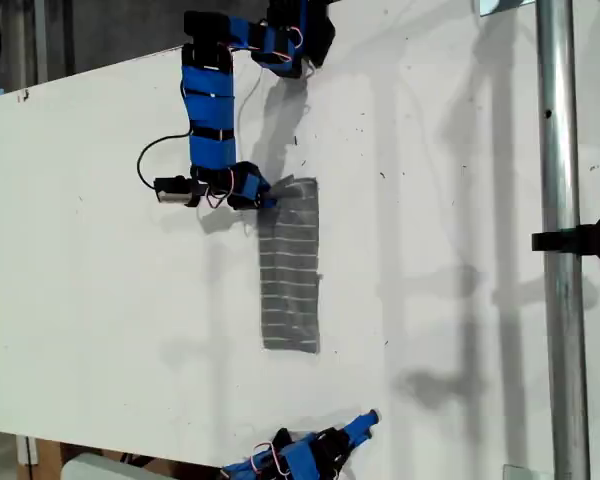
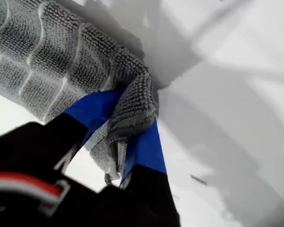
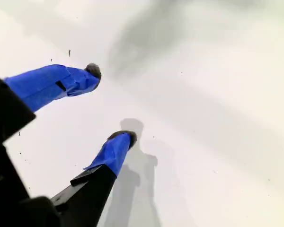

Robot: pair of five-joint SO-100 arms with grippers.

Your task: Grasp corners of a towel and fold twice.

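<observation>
1. My second gripper (image 3: pixel 111 106), blue-taped fingers on a black body, sits at the bottom edge of the exterior view (image 1: pixel 365 425). Jaws spread wide w/ nothing between them; only bare white tabletop (image 3: pixel 213 142) shows past the tips, w/ the finger shadow on it.
2. Next out on the flat white table surface (image 1: pixel 100 300): the dark grey soft cloth towel w/ thin white stripes (image 1: pixel 290 270). It lies as a narrow folded strip running away from the near edge, roughly mid-table in the exterior view. Its near end is flat and squared off.
3. The towel's far end is lifted a bit and bunched where my first gripper (image 1: pixel 270 195) meets it. That gripper comes in from the exterior view's top edge, on a blue-and-black arm w/ black cable looping beside it.
4. First wrist view: my first gripper (image 2: pixel 132 137) is clamped on the towel's corner (image 2: pixel 132 104). Grey looped fabric is pinched and crumpled between the two blue-taped fingers (image 2: pixel 144 146), w/ a fold spilling over the top of them. The rest of the towel (image 2: pixel 42 56) stretches away, stripes visible.
5. The towel casts a shadow on the table just past the pinched corner.
6. Farther off, at the exterior view's right: a vertical shiny metal pole (image 1: pixel 563 250) w/ a black clamp (image 1: pixel 585 240) on it, well apart from the towel.
</observation>
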